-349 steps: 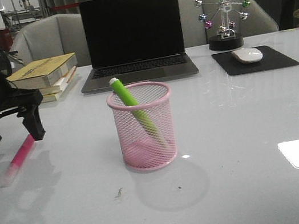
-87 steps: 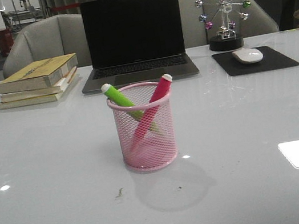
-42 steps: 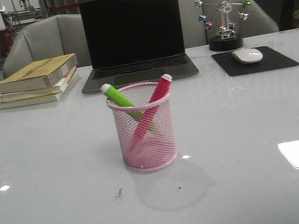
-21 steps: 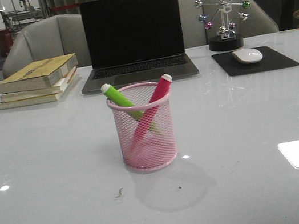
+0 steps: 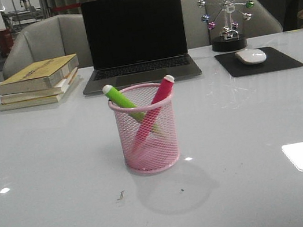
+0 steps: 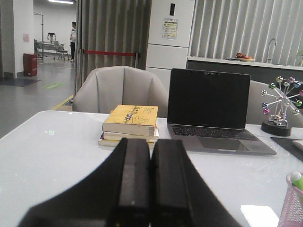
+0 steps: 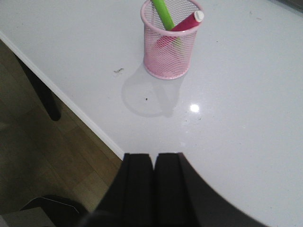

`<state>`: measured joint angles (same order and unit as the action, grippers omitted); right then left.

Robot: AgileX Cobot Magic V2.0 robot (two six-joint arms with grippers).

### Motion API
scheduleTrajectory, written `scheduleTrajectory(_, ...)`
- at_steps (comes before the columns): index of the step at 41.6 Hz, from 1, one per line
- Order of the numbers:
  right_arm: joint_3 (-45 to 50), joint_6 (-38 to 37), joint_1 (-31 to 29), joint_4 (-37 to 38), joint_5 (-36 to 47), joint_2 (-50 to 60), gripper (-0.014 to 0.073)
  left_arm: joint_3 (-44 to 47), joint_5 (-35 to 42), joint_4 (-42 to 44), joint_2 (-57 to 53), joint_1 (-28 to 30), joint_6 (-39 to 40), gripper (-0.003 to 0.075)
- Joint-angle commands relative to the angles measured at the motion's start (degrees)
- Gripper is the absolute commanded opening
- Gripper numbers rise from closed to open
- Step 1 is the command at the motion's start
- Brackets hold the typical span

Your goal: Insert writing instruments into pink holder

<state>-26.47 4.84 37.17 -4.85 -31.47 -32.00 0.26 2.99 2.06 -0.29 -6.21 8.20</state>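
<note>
The pink holder (image 5: 146, 129) stands upright mid-table. Both writing instruments lean crossed inside it: the lime green marker (image 5: 121, 100) tilts left, the pink marker (image 5: 159, 96) tilts right. The right wrist view shows the pink holder (image 7: 170, 45) with the green marker (image 7: 163, 12) and the pink marker (image 7: 187, 22) in it, well away from my right gripper (image 7: 153, 157), which is shut and empty near the table's edge. My left gripper (image 6: 150, 143) is shut and empty, raised above the table. The pink holder (image 6: 292, 205) shows at the corner of that view. Neither arm appears in the front view.
A stack of books (image 5: 39, 81) lies at the back left, a dark laptop (image 5: 135, 40) behind the holder, a ferris-wheel ornament (image 5: 227, 9) and a mouse (image 5: 250, 56) on a black pad (image 5: 260, 61) at the back right. The right wrist view shows the table edge (image 7: 71, 106) and floor.
Earlier the left gripper hung over the pink marker lying on the table at the left. That marker now stands in the holder and the arm is out of the front view; nothing moved since 2.1 s ago.
</note>
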Motion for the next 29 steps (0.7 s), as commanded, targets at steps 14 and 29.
scheduleTrajectory(14, -1.6, 0.3, -0.1, 0.2, 4.1, 0.0, 0.0028, 0.4, 5.2, -0.6, -1.1, -0.3, 0.5, 0.0091)
scheduleTrajectory(29, 5.9, 0.3, -10.2, 0.8, 9.7, 10.8, 0.0028, 0.4, 5.2, -0.6, -1.1, -0.3, 0.5, 0.0091)
